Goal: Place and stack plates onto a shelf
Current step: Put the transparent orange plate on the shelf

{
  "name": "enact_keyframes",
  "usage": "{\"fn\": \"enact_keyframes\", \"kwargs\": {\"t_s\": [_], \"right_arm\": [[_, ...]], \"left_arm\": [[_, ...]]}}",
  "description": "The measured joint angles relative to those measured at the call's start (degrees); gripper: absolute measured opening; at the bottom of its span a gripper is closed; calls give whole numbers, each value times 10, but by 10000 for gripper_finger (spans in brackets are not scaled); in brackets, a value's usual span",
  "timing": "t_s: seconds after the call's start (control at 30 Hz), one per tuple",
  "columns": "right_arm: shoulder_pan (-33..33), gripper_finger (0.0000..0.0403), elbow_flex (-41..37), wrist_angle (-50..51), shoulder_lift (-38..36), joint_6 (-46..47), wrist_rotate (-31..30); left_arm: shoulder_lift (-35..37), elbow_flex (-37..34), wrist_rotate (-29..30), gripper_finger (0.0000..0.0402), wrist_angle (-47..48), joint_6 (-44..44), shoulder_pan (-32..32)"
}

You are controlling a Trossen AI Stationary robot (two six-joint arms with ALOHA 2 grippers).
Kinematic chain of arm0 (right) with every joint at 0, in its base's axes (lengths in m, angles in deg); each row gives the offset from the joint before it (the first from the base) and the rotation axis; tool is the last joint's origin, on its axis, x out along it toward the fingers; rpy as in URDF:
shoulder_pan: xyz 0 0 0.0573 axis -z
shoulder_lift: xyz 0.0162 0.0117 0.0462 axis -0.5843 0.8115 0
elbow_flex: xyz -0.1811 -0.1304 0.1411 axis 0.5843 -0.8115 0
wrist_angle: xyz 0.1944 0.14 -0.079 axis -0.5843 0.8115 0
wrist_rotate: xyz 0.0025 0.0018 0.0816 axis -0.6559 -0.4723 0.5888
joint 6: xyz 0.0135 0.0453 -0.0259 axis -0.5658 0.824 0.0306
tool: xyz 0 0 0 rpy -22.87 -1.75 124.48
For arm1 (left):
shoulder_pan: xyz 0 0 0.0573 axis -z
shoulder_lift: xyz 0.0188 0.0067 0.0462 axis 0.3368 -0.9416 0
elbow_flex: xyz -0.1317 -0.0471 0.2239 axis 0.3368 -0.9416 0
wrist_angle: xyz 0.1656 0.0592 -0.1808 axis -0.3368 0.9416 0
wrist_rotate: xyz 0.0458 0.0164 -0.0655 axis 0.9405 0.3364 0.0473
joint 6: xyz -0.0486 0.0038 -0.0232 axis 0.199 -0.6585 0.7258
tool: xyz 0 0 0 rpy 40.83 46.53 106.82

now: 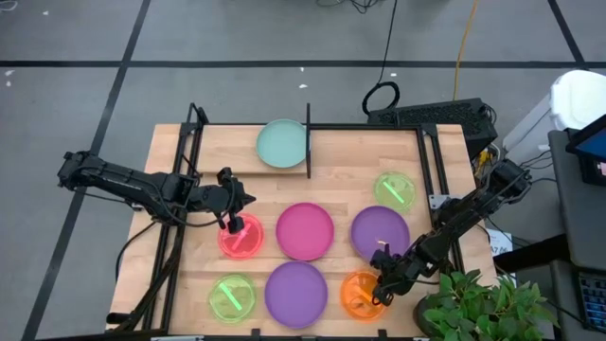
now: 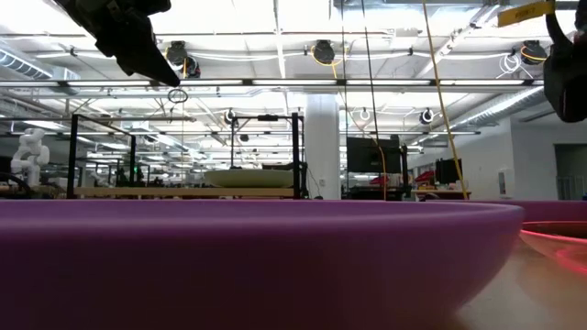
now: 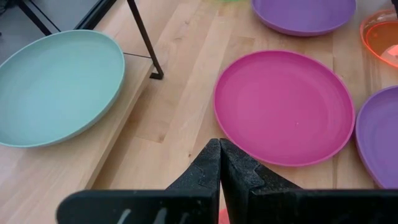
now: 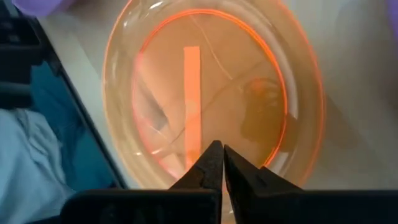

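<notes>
A: From above, what shows?
B: The pale teal plate [image 1: 282, 144] lies on the shelf [image 1: 237, 152] at upper centre. On the bench [image 1: 331, 194] below sit the magenta plate [image 1: 305, 230], two purple plates [image 1: 380, 232] and the green ones. The left hand [image 1: 230, 224] hangs over the red plate [image 1: 240, 237], left of centre; the right hand [image 1: 381, 290] is at the orange plate [image 1: 362, 294], lower right.

A: The low view?
B: A purple rim fills the foreground; the teal plate shows mid-frame, farther back.

A: Left wrist view?
B: The left hand [image 3: 220, 163] is pinched closed, holding nothing visible, magenta plate [image 3: 284, 107] ahead.

A: Right wrist view?
B: The right hand [image 4: 217, 163] is closed, empty, above the orange plate [image 4: 214, 93].
</notes>
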Motion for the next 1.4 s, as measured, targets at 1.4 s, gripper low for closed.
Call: {"fn": "enact_keyframes", "kwargs": {"t_s": [1.4], "right_arm": [[-15,120,-73,6,-39,107,-24]], "left_arm": [[0,0,0,8,0,22,0]]}}
